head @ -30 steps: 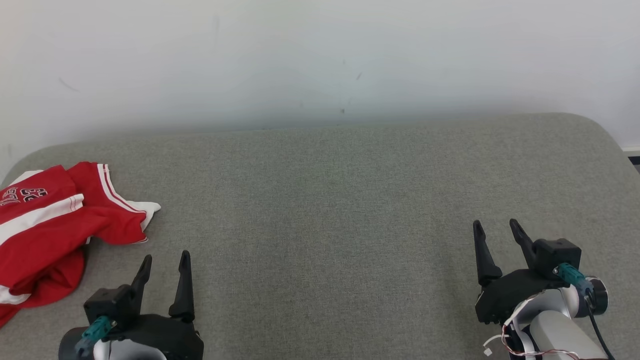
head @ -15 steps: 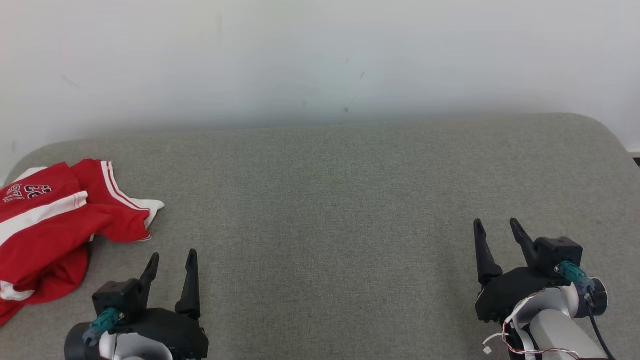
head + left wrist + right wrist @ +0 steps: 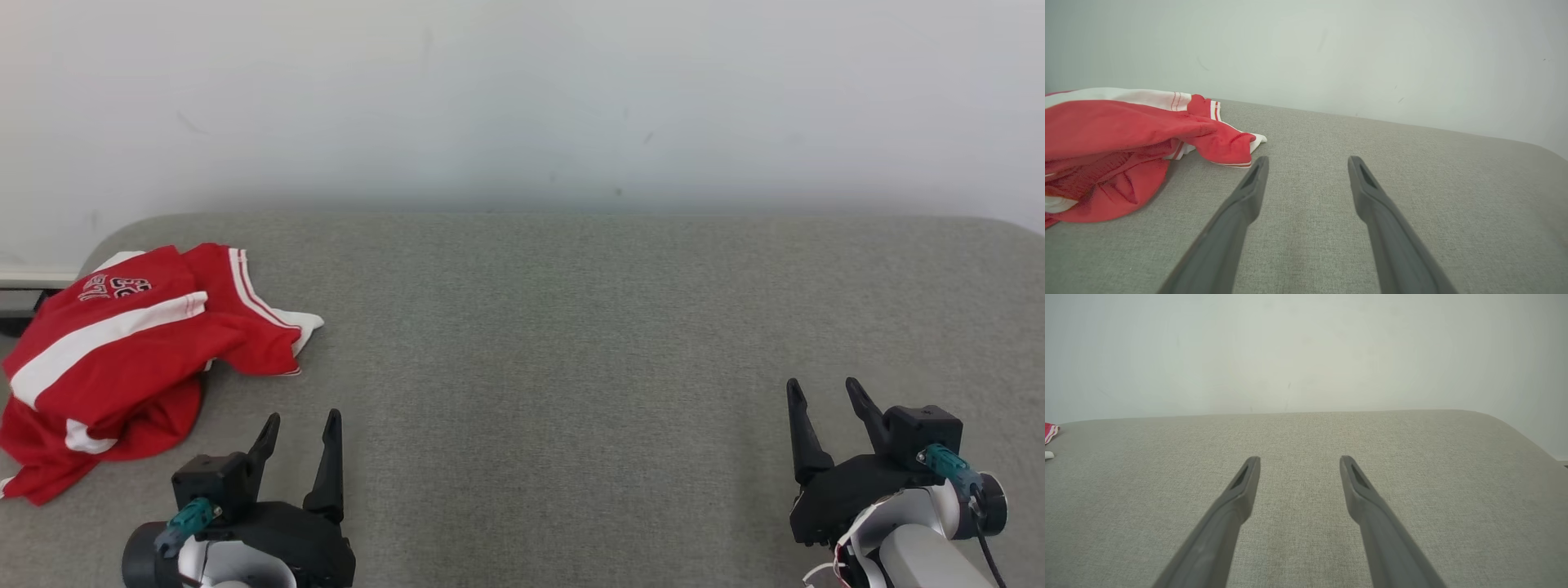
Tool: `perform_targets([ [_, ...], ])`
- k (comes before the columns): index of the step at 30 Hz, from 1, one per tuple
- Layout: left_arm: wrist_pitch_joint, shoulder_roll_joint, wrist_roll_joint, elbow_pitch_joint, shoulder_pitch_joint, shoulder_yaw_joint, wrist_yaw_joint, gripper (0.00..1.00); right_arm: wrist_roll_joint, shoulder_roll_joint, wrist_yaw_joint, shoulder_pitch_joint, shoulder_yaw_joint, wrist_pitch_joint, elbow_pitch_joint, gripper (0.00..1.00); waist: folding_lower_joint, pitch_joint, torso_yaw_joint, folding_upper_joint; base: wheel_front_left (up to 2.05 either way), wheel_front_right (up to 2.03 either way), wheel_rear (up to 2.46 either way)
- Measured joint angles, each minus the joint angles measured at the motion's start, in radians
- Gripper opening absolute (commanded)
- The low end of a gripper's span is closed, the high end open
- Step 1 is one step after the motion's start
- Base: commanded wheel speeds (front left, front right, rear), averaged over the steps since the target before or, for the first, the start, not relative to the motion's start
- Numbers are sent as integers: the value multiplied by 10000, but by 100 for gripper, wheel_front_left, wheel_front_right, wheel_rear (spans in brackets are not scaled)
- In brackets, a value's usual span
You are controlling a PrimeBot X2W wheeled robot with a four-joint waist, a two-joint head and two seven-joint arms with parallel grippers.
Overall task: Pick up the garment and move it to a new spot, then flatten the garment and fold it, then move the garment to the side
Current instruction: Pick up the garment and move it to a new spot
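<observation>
At the lower left of the head view, the left gripper sits low over the grey fabric-covered table, its two long dark fingers pointing away from the robot and parted wide, with nothing between them. Over at the lower right, the right gripper is posed much the same, its fingers leaning slightly leftward, spread apart and empty. Crumpled near the table's far-left corner lies the red-and-white sports garment, just ahead and to the left of the left gripper, touching neither gripper and well apart from the right one.
</observation>
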Motion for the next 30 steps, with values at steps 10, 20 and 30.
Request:
perform_targets([
  [10, 132, 90, 58, -245, 85, 98, 2, 100, 0, 44, 0, -1, 127, 132, -217, 100, 0, -16, 1218, 0, 0, 0, 0],
  [20, 301, 146, 56, -364, 82, 148, 2, 100, -17, 42, 0, 5, -6, 132, -612, 100, 0, 39, 2584, 0, 0, 0, 0],
  [30, 460, 111, 27, -485, 82, 297, 6, 100, -165, 67, 0, -36, 134, 336, -769, 100, 0, 352, 3084, 1, 0, 0, 0],
])
